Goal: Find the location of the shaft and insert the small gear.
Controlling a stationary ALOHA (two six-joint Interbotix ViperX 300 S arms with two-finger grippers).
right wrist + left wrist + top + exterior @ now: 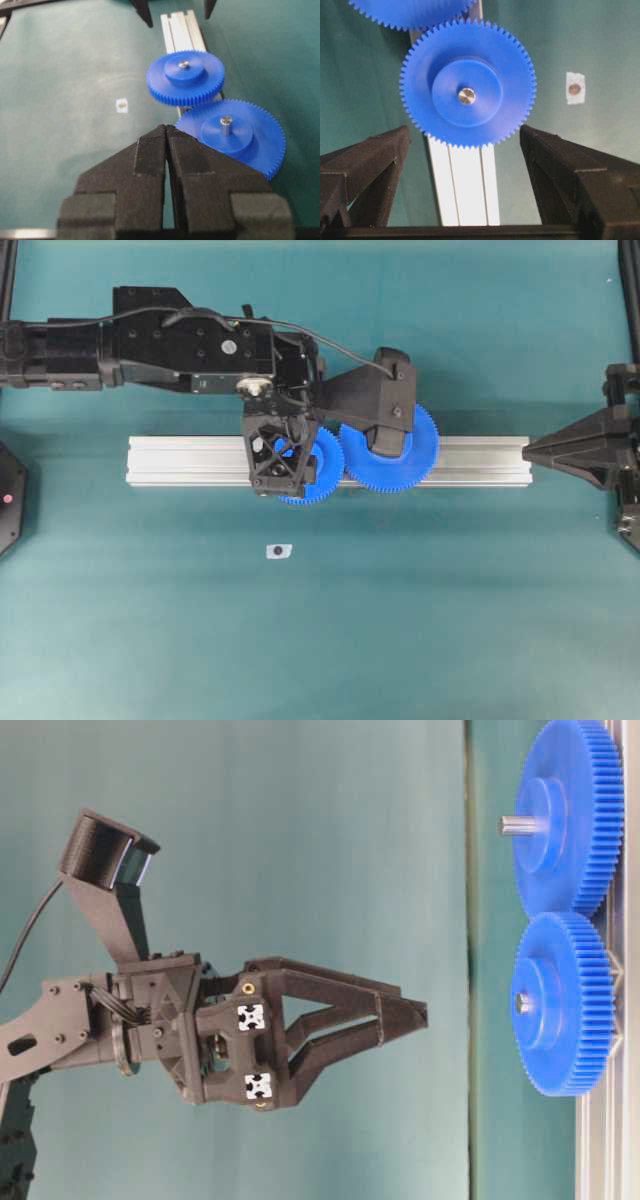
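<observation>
The left gripper (465,150) hangs wide open and empty over the toothed blue small gear (467,83) on the ridged silver rail (465,190).

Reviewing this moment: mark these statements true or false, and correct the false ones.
1. The left pincer is open and hangs clear of the small gear. True.
2. The right pincer is open. False: its fingers are pressed together.
3. The small gear and the large gear sit side by side on the aluminium rail. True.
4. The shaft stands on the rail. False: it rests on the green table, apart from the rail.
5. The left pincer grips the large gear. False: it holds nothing.
</observation>
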